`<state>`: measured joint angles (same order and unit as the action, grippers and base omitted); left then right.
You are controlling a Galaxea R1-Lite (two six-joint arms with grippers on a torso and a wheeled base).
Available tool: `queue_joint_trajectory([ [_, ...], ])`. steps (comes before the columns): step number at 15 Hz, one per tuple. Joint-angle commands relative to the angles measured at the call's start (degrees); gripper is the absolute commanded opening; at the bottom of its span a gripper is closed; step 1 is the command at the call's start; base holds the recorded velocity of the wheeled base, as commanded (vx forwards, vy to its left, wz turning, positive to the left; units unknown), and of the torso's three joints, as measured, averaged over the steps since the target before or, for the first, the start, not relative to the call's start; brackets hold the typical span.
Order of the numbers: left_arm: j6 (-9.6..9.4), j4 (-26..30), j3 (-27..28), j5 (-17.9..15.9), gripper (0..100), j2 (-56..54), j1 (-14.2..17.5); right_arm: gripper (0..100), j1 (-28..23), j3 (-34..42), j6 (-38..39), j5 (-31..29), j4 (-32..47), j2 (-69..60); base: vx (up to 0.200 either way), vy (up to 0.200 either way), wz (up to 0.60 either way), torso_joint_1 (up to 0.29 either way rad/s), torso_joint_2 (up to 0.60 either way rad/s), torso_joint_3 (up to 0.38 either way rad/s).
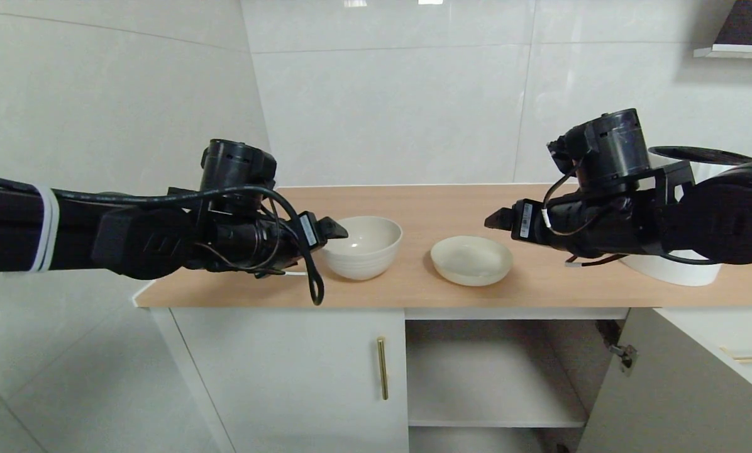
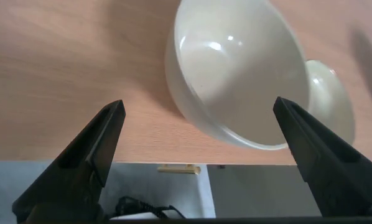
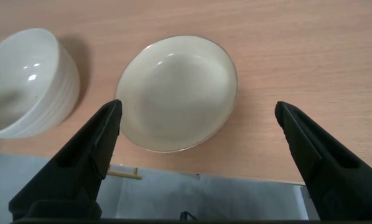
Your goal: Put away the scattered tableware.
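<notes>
Nothing of the task is seen to be completed. Two pieces of tableware are found on the light wooden surface: a deep white ribbed ceramic bowl towards the robot's left and a shallow cream-coloured ceramic dish near it on the right, the two being apart, upright and close to the front edge. The left tool is held level with the bowl's rim, its fingers spread wide and nothing gripped; in the left wrist view the bowl is framed between the fingers. The right tool is held near the dish, a little above it and to its right, likewise spread open and empty; in the right wrist view the dish is seen lying beneath the gap between its fingers.

Below the surface a white cabinet is seen. Its right compartment is open, a white shelf being exposed and the open door swung out to the right; the left door, fitted with a brass handle, is shut. The shelf is judged to be the likely place for the tableware. A white round vessel is partly hidden behind the right arm, and whether it belongs to the task cannot be told.

Both grasps and both placements are thus judged to be left to do.
</notes>
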<state>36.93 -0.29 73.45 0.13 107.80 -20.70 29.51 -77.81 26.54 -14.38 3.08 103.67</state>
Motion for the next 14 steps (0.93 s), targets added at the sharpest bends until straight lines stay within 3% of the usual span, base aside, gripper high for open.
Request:
queue_joint_trajectory([
  [1, -0.01, -0.06, 0.12, 0.04, 100, 1.18, -0.04, 100, 0.02, 0.12, 0.0, -0.03, -0.01, 0.22, 0.0, 0.0, 0.0, 0.0, 0.0, 0.0],
  [4, -0.01, -0.06, 0.12, 0.04, 100, 1.45, -0.22, 100, 0.02, 0.21, 0.0, -0.03, -0.01, 0.22, 0.0, 0.0, 0.0, 0.0, 0.0, 0.0],
  [5, 0.08, -0.06, 0.12, 0.13, 0, 1.62, -0.31, 100, 0.02, 0.21, 0.0, -0.03, -0.01, 0.22, 0.0, 0.0, 0.0, 0.0, 0.0, 0.0],
  [7, 1.04, -0.06, 0.29, 0.04, 0, 1.62, -0.39, 100, 0.02, 0.21, 0.0, -0.03, -0.01, 0.04, 0.0, 0.0, 0.0, 0.0, 0.0, 0.0],
  [14, 1.66, 0.03, 0.64, -0.05, 0, 0.39, -0.39, 100, 0.02, 0.03, -0.08, -0.12, 0.08, 0.57, 0.0, 0.0, 0.0, 0.0, 0.0, 0.0],
])
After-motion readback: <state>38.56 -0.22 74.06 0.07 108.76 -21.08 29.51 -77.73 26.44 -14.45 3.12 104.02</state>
